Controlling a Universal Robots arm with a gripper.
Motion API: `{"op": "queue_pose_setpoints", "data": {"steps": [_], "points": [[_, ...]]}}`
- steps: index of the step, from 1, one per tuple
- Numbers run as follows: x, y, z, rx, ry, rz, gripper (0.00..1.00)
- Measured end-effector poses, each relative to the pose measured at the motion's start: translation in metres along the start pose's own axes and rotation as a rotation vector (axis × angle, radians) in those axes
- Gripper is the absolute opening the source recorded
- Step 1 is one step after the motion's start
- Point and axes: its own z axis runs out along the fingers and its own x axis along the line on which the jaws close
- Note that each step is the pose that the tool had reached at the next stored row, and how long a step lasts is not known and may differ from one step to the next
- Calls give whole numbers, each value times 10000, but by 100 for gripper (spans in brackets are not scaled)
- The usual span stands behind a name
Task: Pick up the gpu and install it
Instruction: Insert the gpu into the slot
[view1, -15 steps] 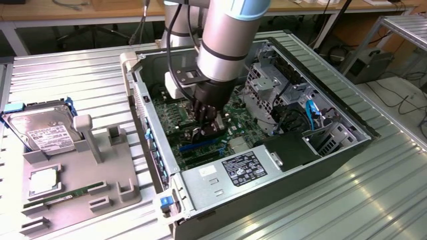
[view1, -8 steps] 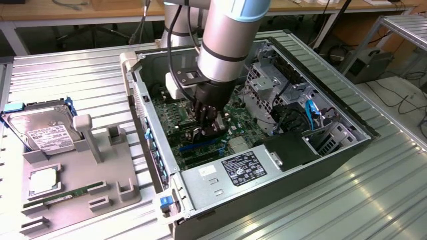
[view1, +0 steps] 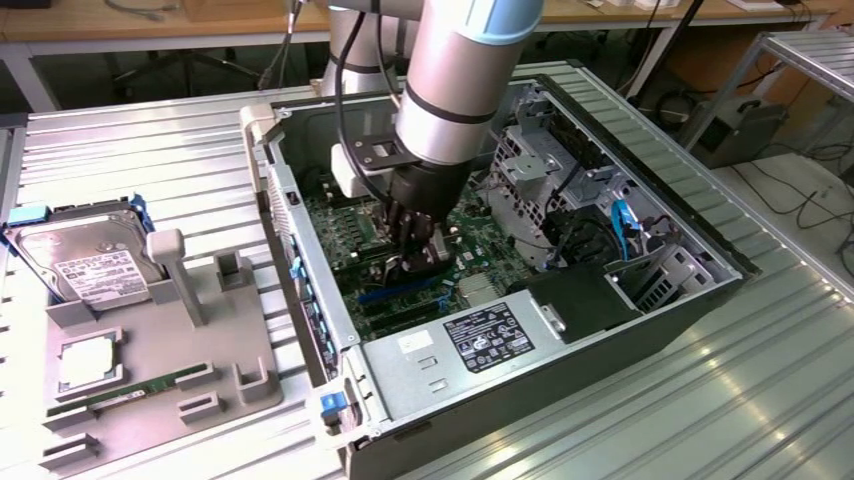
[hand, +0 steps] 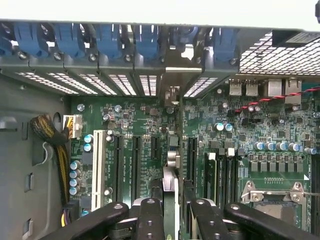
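Arm down inside the open computer case (view1: 667, 300), gpu held edge-on over the motherboard (hand: 140, 125).

The gripper (view1: 411, 262) is clenched on the gpu (hand: 171, 165), which stands upright between the black fingers (hand: 150, 220), its metal bracket reaching the rear slot covers. At the exterior view's left, a grey fixture tray (view1: 160, 400) carries the hard drive (view1: 83, 262) and a memory stick (view1: 127, 395).
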Motion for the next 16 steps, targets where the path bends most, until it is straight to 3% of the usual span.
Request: {"op": "queue_pose_setpoints", "data": {"steps": [4, 16], "points": [[0, -1, 3, -57, -7, 77, 26], [1, -14, 59, -98, -2, 102, 26]]}}
